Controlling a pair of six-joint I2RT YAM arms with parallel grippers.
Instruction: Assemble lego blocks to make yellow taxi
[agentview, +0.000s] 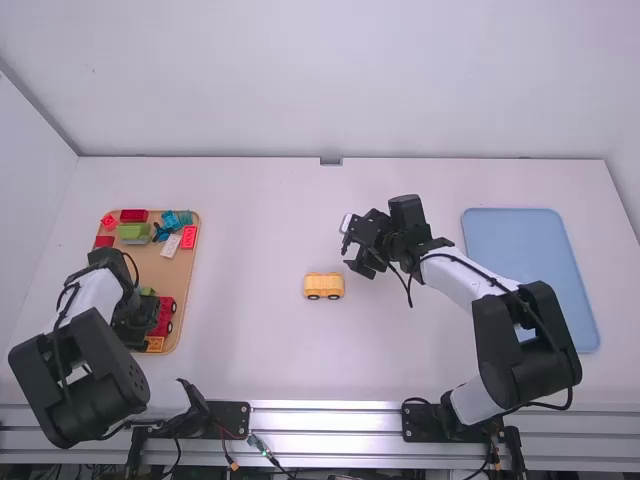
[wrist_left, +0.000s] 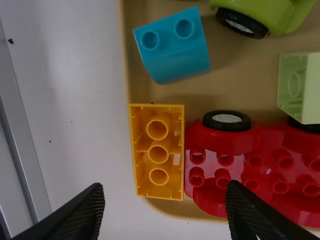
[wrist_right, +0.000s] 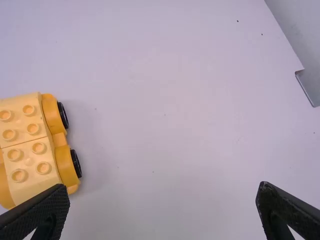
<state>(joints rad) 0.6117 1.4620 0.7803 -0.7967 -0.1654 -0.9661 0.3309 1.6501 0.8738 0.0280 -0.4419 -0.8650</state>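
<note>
And here in the middle of the table (agentview: 250, 300) sits the yellow car body (agentview: 324, 286), upright on its wheels, studs bare on top; that open spot presumably gives both arms room to build, and studs up leave it ready for another block. Over at the tan tray (agentview: 175, 275) we have the left pincer (wrist_left: 165, 189), its fingers wide apart with nothing between them; just beyond the tips lies a yellow brick (wrist_left: 159, 167), hollow underside up, close against a red wheeled base (wrist_left: 250, 175) at the tray's edge; that brick looks the likely next pick, though it would need flipping before it sits on the studs, and the tight red neighbour could crowd one finger. The right pincer (wrist_right: 162, 192) is also well apart and empty, near the car body but not clamped on it; from there it could perhaps steady the car while a brick gets pressed down.
</note>
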